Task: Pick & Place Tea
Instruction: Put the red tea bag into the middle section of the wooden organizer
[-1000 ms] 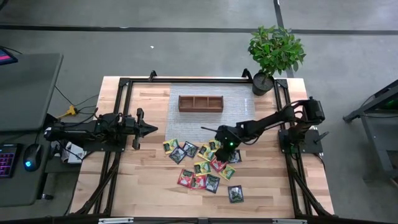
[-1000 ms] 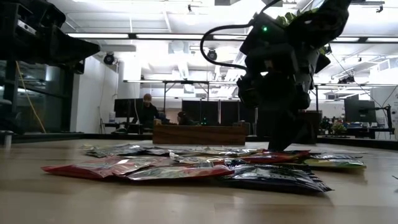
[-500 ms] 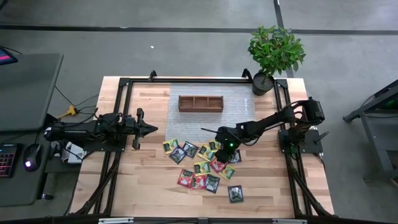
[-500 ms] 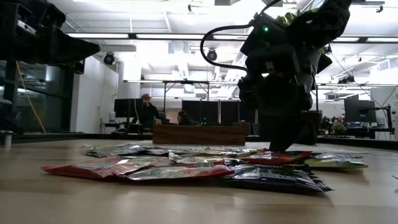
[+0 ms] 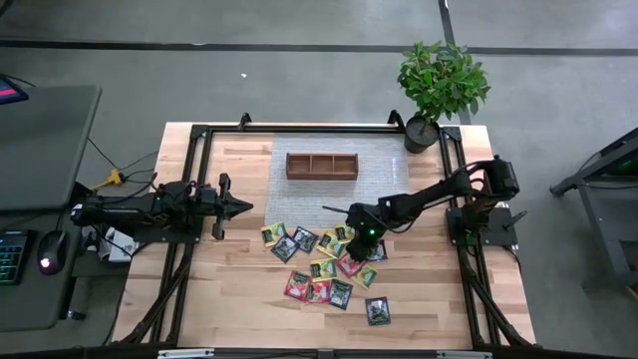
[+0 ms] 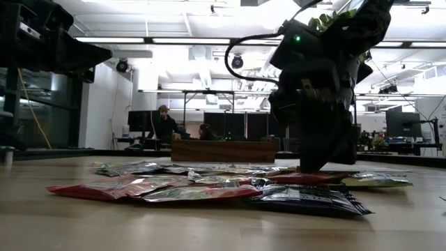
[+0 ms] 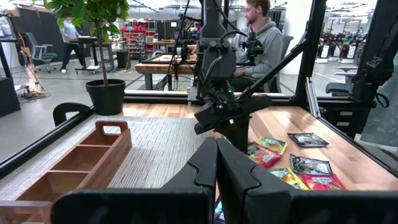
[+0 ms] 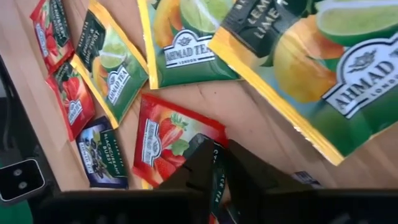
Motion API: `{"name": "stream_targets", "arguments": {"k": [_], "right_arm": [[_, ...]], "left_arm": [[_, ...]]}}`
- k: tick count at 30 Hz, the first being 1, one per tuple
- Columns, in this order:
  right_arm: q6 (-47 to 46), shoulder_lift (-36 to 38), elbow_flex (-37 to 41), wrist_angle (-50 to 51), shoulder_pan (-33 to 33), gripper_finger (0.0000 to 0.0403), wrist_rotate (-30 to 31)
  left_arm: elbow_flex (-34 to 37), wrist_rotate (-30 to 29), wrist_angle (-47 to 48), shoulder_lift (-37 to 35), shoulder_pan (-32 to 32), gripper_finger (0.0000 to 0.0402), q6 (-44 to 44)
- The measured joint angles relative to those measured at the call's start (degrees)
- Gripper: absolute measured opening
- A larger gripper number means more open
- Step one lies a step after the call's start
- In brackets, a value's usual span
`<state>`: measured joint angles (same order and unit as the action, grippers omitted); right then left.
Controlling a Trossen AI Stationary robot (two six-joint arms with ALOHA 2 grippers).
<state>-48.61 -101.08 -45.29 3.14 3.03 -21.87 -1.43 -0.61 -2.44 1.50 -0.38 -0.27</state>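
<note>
Right gripper down in the tea packets, fingers pinched together on the edge of a red packet. Packets scattered mid-table, front of the wooden tray; bare wood at the front and sides of the cluster, grey mat behind. Left gripper parked at the left side, fingers closed, empty.

Evenly lit from bright ceiling strip lights. Backlit in the low view, silhouetting the right gripper. Soft, short shadows.
</note>
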Motion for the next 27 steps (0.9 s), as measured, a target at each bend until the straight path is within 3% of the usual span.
{"name": "stream_targets", "arguments": {"k": [12, 24, 27], "right_arm": [[-0.1, 1.0, 0.1, -0.5, -0.2, 0.0001, -0.1], [-0.2, 7.7, -0.1, -0.4, -0.7, 0.0001, -0.3], [1.7, 9.7, -2.9, 4.5, -0.8, 0.0, 0.7]], "left_arm": [[0.0, 0.0, 0.0, 0.0, 0.0, 0.0, 0.0], [0.0, 0.0, 0.0, 0.0, 0.0, 0.0, 0.0], [0.0, 0.0, 0.0, 0.0, 0.0, 0.0, 0.0]]}}
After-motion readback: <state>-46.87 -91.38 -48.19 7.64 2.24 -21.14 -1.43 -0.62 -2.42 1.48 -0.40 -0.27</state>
